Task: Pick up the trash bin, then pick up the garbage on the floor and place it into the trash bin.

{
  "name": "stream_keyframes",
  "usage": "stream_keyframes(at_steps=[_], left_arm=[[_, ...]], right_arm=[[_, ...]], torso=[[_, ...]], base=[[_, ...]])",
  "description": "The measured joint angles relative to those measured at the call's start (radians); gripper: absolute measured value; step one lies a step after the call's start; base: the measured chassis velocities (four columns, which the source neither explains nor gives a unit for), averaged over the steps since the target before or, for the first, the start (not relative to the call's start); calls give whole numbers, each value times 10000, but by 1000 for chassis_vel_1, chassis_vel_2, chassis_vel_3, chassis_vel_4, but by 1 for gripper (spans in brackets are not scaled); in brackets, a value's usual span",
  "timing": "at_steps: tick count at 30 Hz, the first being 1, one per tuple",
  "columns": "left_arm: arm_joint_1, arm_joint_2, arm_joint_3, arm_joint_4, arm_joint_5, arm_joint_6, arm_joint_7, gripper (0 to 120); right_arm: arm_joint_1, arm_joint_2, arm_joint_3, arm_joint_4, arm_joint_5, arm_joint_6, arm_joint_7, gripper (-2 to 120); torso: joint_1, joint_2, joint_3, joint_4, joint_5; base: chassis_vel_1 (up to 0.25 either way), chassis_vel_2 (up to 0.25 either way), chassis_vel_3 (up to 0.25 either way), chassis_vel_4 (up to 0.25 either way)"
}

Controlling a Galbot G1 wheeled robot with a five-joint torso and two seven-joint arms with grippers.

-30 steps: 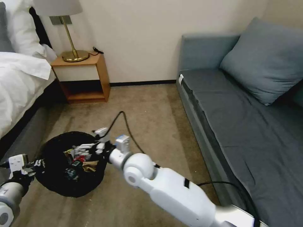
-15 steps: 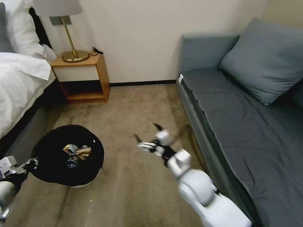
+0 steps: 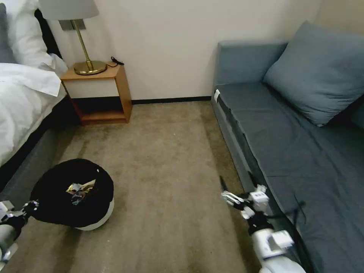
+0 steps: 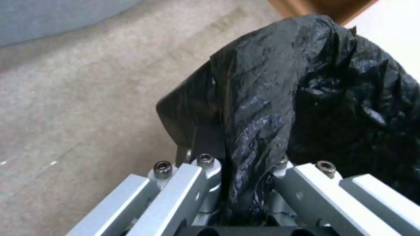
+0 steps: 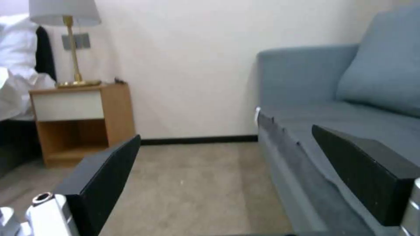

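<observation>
Right at the tips of the left gripper [image 3: 28, 206], low on the robot's left, sits the trash bin [image 3: 74, 193]: the pincer is clamped on the bin's near rim, and the left wrist view shows the glossy black bag liner [image 4: 280, 98] pinched between its two jaws. The bin tilts, its white body [image 3: 100, 216] showing beneath the liner, so it reads as held rather than standing flat on the carpet [image 3: 170, 170]. Inside lies the garbage [image 3: 80, 187], a small heap of wrappers whose separate pieces cannot be told apart. No litter is visible on the open carpet, so the collecting looks finished.

The right gripper [image 3: 226, 191] hangs well apart from the bin, just beside the front edge of the grey sofa [image 3: 295, 159], its black pads [image 5: 105, 170] spread wide and empty. The bin lies far off to that pincer's left; the left arm is plainly the nearer one.

A second ago the right gripper was over the bin's mouth; it has since swung away toward the sofa, and the bin has shifted leftward and nearer the robot.
</observation>
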Motion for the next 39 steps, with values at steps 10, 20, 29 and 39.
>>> stream_keyframes(at_steps=[10, 20, 29, 39], left_arm=[[0, -118, -79, 464, 276, -303, -2, 7], [-61, -246, 69, 927, 1185, -904, 635, 14], [70, -242, -93, 607, 1756, -629, 771, 46], [489, -377, -431, -231, 2488, -703, 1118, 82]], right_arm=[[32, 19, -39, 4, 34, 92, -20, 100], [77, 10, -84, -18, 53, 35, -18, 100], [96, 5, -101, -30, 64, 16, -13, 100], [105, 0, -110, -37, 71, 3, -9, 100]], torso=[[0, 0, 1, 3, 1], [0, 0, 0, 0, 1], [0, 0, 1, 1, 2], [1, 0, 1, 1, 1]], base=[[0, 0, 0, 0], [0, 0, 0, 0], [0, 0, 0, 0], [0, 0, 0, 0]])
